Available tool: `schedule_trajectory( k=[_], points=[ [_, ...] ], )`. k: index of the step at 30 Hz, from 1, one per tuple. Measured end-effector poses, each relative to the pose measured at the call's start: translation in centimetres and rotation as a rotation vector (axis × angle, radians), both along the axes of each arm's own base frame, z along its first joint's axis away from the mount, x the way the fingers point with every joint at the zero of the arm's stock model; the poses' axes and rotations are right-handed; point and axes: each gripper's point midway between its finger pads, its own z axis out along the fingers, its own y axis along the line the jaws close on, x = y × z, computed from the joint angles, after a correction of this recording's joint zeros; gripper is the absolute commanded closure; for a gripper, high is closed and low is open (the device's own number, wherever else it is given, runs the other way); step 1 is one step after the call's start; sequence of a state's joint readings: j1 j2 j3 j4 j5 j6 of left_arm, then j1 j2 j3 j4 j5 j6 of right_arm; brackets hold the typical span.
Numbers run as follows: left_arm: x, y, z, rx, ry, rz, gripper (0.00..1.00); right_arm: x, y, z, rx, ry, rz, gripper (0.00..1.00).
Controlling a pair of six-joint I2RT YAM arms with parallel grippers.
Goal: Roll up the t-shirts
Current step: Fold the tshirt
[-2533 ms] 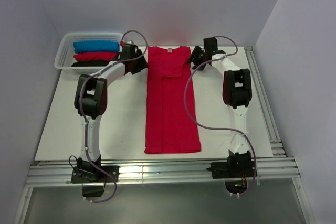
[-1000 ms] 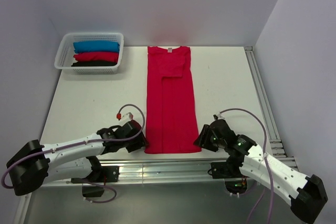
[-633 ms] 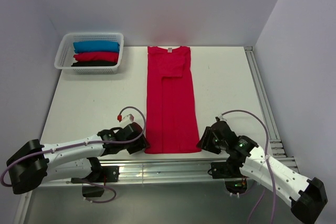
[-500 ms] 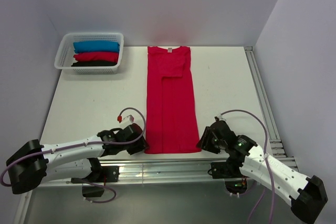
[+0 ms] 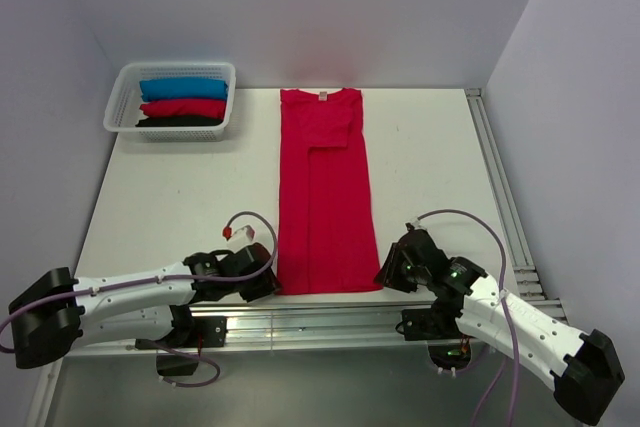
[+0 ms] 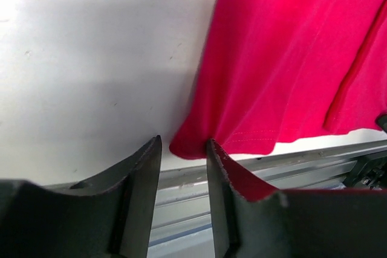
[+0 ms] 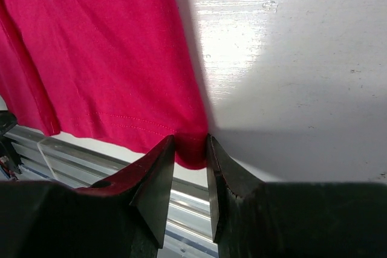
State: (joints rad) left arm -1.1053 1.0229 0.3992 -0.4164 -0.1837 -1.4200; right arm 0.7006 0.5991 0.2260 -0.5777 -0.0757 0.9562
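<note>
A crimson-red t-shirt (image 5: pixel 325 197) lies flat on the white table, folded into a long strip, with its neck label at the far end. My left gripper (image 5: pixel 268 282) is low at the strip's near left corner. In the left wrist view the hem corner (image 6: pixel 187 148) lies between the tips of my left gripper (image 6: pixel 184 143), with a gap still open. My right gripper (image 5: pixel 386 272) is at the near right corner. There the hem corner (image 7: pixel 192 149) fills the narrow gap of my right gripper (image 7: pixel 190 140), whose jaws are not pressed together.
A white basket (image 5: pixel 118 107) at the far left holds rolled t-shirts: blue (image 5: pixel 183 88), red (image 5: pixel 183 107) and black (image 5: pixel 180 121). The metal rail (image 5: pixel 320 322) runs along the near table edge just behind both grippers.
Both arms swung from the shirt's far end to its near corners. In the last second both grippers nudged onto the hem corners and their jaws narrowed.
</note>
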Motion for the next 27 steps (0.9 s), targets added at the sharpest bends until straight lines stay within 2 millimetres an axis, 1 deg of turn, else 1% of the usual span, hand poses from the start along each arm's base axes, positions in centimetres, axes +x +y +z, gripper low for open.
schedule_trajectory(
  k=[2, 8, 11, 14, 15, 16, 18, 22, 27],
  points=[
    [-0.2, 0.3, 0.1, 0.005, 0.002, 0.005, 0.57, 0.0, 0.0, 0.0, 0.000, 0.000, 0.002, 0.69],
    [-0.5, 0.8, 0.3, -0.007, -0.016, 0.005, 0.60, -0.1, 0.0, -0.1, -0.003, 0.010, 0.007, 0.70],
    [-0.7, 1.1, -0.1, 0.001, -0.013, 0.003, 0.61, -0.2, 0.1, -0.1, 0.000, 0.012, 0.010, 0.71],
    [-0.6, 0.8, -0.1, -0.005, -0.015, 0.004, 0.60, -0.2, 0.2, -0.2, 0.004, 0.013, 0.012, 0.71],
    [-0.5, 0.7, -0.1, -0.010, -0.017, 0.004, 0.60, -0.2, 0.2, -0.2, 0.005, 0.014, 0.013, 0.71],
    [-0.5, 0.6, -0.1, -0.012, -0.018, 0.004, 0.56, -0.2, 0.2, -0.2, 0.005, 0.015, 0.013, 0.71],
    [-0.5, 0.5, 0.0, -0.016, -0.019, 0.007, 0.54, -0.2, 0.2, -0.2, 0.005, 0.015, 0.014, 0.71],
    [-0.2, 1.0, 0.2, 0.008, -0.034, 0.016, 0.48, -0.2, 0.2, -0.2, 0.005, 0.015, 0.013, 0.71],
    [0.0, 1.4, 0.6, 0.031, -0.050, 0.018, 0.45, -0.2, 0.2, -0.2, 0.005, 0.015, 0.014, 0.71]
  ],
)
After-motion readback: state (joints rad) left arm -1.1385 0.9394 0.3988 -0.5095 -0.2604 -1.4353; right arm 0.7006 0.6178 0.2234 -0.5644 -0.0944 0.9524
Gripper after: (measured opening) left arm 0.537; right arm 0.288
